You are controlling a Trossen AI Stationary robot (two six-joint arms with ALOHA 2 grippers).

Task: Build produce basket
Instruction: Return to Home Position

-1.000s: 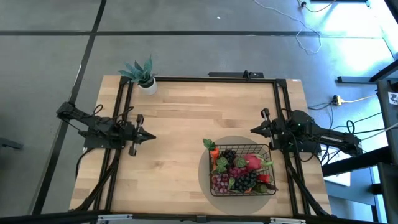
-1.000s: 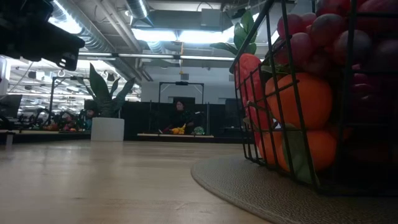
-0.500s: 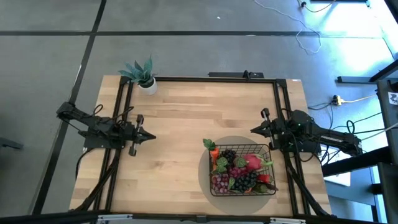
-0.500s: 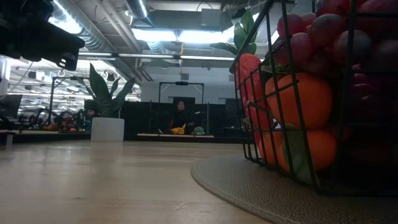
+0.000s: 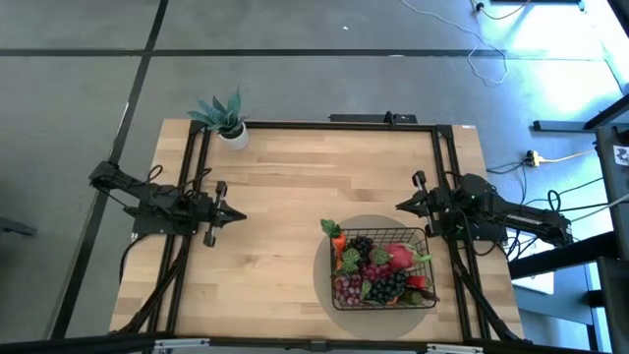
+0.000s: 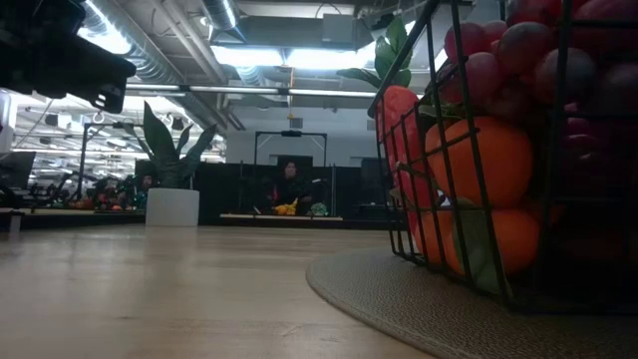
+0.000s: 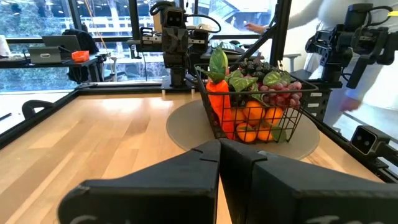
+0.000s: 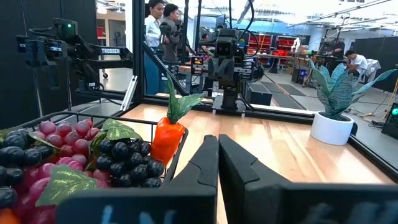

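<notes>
Basket [image 5: 379, 231], filled with produce [image 5: 397, 258], is set at table's [image 5: 295, 182] 5 o'clock. Left gripper [image 5: 238, 216] at 9, right gripper [image 5: 401, 206] at 3, both pinched closed, empty. Basket could be clipped if the nearby right gripper is swung low.

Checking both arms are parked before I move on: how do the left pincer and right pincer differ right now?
The left pincer sits over bare wood at the table's left side, well apart from the basket; the right pincer sits close by the basket's right side. The left pincer faces the basket; the right pincer faces across the table, the basket beside it. Both are shut and hold nothing.
</notes>
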